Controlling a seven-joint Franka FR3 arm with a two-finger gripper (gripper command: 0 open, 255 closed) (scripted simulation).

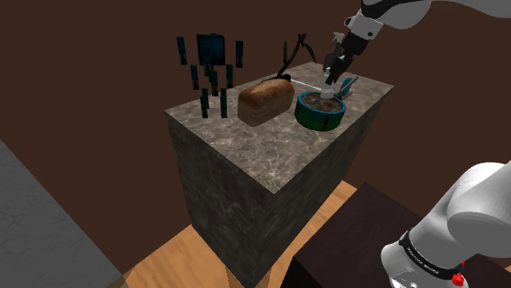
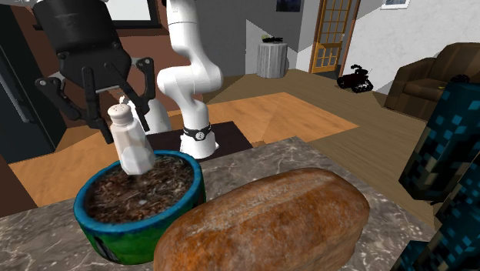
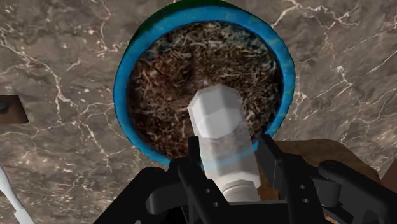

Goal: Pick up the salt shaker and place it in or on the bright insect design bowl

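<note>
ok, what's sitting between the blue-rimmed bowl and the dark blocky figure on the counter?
A brown bread loaf lies between the bowl and the blocky figure on the stone-look counter. This is clearest in the shoulder view.

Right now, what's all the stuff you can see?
salt shaker: one, white, tilted, base in the bowl
bowl: one, blue rim, green outside, on the counter
bread loaf: one, brown, beside the bowl
blocky figure: one, dark blue, on the counter past the loaf
counter: one, grey-brown marbled, under these
armchair: one, brown, across the room
arm: one, white, dark joints
gripper: one, black, open, fingers either side of the shaker
</note>
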